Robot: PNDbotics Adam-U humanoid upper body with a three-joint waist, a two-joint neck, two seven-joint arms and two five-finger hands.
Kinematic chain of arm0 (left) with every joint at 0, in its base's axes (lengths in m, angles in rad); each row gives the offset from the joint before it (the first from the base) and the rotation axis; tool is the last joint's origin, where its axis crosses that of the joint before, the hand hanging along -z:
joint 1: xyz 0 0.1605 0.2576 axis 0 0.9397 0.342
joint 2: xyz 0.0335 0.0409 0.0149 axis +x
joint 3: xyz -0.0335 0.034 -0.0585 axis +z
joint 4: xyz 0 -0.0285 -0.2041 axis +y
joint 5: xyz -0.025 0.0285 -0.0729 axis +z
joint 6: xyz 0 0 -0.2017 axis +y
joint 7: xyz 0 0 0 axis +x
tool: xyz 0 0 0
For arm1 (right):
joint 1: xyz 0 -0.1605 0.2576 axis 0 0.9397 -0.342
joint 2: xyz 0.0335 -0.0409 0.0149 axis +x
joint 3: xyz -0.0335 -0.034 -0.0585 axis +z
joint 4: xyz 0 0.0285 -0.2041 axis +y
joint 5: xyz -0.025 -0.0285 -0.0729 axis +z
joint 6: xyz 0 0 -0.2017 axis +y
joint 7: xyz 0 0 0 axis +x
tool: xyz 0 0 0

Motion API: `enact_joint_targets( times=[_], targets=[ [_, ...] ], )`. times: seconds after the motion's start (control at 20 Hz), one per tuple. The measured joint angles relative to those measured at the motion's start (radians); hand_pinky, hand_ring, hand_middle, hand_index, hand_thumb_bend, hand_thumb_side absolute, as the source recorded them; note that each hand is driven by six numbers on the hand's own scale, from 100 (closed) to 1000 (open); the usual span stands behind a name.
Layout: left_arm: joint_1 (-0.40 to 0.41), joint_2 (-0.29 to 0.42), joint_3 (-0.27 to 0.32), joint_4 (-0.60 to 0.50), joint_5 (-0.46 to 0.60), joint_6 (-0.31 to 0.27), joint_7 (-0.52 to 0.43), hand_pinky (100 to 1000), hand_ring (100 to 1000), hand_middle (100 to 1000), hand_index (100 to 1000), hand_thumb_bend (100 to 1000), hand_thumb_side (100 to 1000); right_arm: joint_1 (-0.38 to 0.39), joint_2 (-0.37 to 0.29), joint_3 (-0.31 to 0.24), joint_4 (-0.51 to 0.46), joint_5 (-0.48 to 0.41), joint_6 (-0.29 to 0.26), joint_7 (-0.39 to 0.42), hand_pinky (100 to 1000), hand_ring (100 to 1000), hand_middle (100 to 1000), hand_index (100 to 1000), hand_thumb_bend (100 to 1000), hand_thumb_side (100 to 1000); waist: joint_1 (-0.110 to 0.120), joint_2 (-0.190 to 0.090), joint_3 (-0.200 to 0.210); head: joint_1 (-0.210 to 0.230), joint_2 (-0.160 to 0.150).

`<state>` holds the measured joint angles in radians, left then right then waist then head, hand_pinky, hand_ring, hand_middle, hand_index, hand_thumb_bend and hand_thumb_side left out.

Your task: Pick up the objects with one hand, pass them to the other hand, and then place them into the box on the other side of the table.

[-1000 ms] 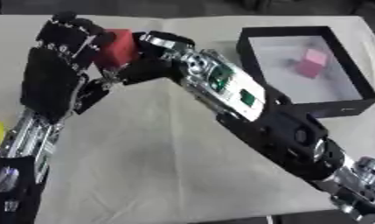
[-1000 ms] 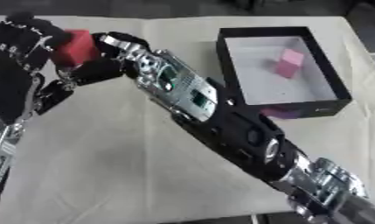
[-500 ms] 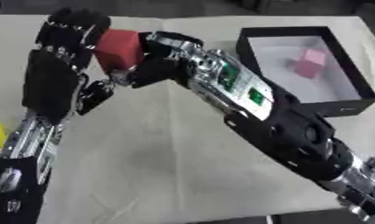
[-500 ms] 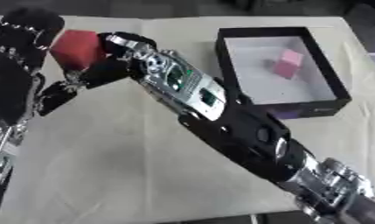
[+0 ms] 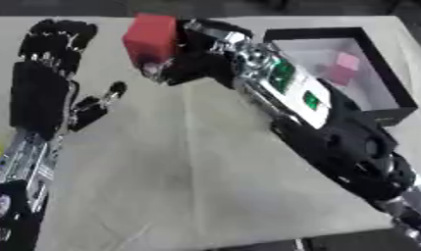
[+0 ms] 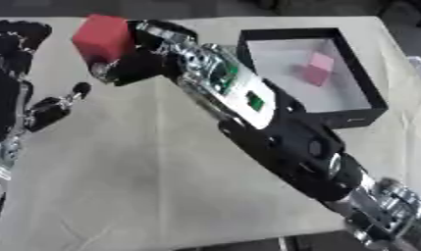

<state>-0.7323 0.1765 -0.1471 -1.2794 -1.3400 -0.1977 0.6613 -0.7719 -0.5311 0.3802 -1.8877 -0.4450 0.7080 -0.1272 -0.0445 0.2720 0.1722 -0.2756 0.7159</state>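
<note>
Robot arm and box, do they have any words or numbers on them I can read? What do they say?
None can be read.
The right arm's forearm has small green patches, too blurred to show any letters.
The black box has a tiny pale mark on its front wall, too small to read.
The red block in the right hand and the pink block in the box are plain.

A pale cloth-covered table (image 5: pixel 188 186) fills the view, with dark floor beyond its far edge.
</note>
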Motion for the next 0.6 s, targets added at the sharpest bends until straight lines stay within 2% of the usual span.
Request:
enact_joint_targets(
  times=[0.3, 0.6],
  targets=[
    [0.042, 0.111, 0.028, -0.035, 0.150, -0.019, -0.105, 796, 708, 659, 771, 540, 195, 0.118, -0.139, -0.124, -0.040, 0.001, -0.028, 0.007, 874, 677, 412, 693, 100, 100, 0.003, 0.000, 0.000, -0.027, 0.003],
    [0.081, 0.213, 0.067, -0.089, 0.273, 0.010, -0.161, 801, 707, 661, 773, 507, 214, 0.243, -0.272, -0.214, -0.032, 0.050, -0.077, 0.022, 860, 692, 457, 715, 100, 100, 0.010, 0.001, 0.000, -0.070, 0.002]
  ],
)
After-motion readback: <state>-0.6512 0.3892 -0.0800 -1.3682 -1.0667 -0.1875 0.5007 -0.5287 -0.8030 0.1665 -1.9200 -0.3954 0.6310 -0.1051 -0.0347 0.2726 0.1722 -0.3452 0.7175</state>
